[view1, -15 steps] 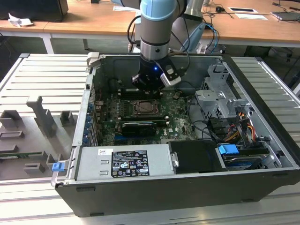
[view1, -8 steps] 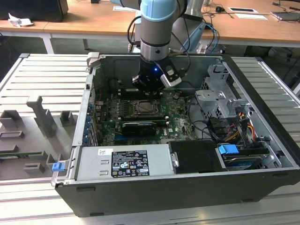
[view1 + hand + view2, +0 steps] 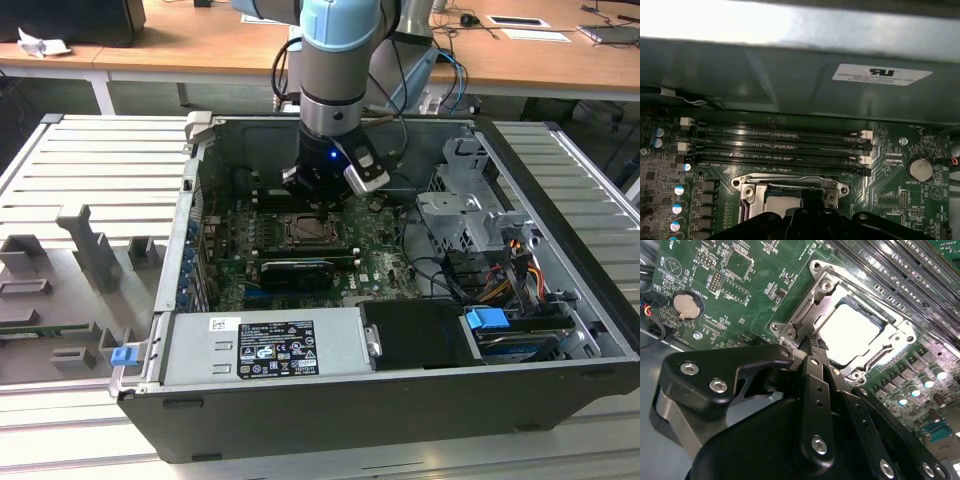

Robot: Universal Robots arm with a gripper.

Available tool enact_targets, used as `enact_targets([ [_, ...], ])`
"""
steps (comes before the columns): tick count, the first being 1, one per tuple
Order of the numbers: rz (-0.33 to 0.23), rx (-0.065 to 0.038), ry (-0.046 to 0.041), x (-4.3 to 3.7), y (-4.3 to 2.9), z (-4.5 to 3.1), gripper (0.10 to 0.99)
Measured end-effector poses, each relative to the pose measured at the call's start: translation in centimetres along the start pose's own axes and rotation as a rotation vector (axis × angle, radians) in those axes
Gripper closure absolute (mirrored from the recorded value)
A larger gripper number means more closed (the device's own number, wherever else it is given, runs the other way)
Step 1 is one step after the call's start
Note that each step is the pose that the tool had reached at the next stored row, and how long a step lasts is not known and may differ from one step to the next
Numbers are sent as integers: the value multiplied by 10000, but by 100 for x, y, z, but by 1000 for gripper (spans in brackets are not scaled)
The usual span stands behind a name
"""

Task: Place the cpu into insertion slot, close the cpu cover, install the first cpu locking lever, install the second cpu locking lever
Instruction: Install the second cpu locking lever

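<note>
The black gripper (image 3: 812, 342) on the pale blue and grey robot arm (image 3: 338, 60) reaches down inside the open dark grey computer case (image 3: 420, 390). Its two thin black fingers (image 3: 815, 385) are pressed close together, with nothing between them. Their tips touch the edge of the thin silvery metal cpu cover (image 3: 805, 315), right by the cover's hinge end.

The small flat square cpu (image 3: 850, 330) with its pale shiny face lies inside the square dark insertion slot (image 3: 879, 319) with a silvery rim. The cover lies flat around the chip, and the chip shows through the big hole in its middle. In the first wrist view, the cover (image 3: 790, 185) and chip (image 3: 782, 204) sit just beside the long black memory slots (image 3: 780, 145).

The slot is set into the green circuit board (image 3: 755, 285). A round silver coin battery (image 3: 684, 305) sits on the board, well apart from the slot. In the exterior view, grey plastic holders (image 3: 95, 250) stand on the slatted grey table (image 3: 100, 170), on the exterior view's left of the case.
</note>
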State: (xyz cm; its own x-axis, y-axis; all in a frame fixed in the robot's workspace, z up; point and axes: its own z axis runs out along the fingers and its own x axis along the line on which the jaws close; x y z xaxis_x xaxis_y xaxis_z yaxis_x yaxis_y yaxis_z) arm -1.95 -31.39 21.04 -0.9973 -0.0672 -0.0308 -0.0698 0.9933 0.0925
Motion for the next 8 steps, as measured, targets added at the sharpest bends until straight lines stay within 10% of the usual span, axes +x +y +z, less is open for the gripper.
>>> enact_targets([
  [8, -2, -3, -1, -6, 0, -222, 980],
])
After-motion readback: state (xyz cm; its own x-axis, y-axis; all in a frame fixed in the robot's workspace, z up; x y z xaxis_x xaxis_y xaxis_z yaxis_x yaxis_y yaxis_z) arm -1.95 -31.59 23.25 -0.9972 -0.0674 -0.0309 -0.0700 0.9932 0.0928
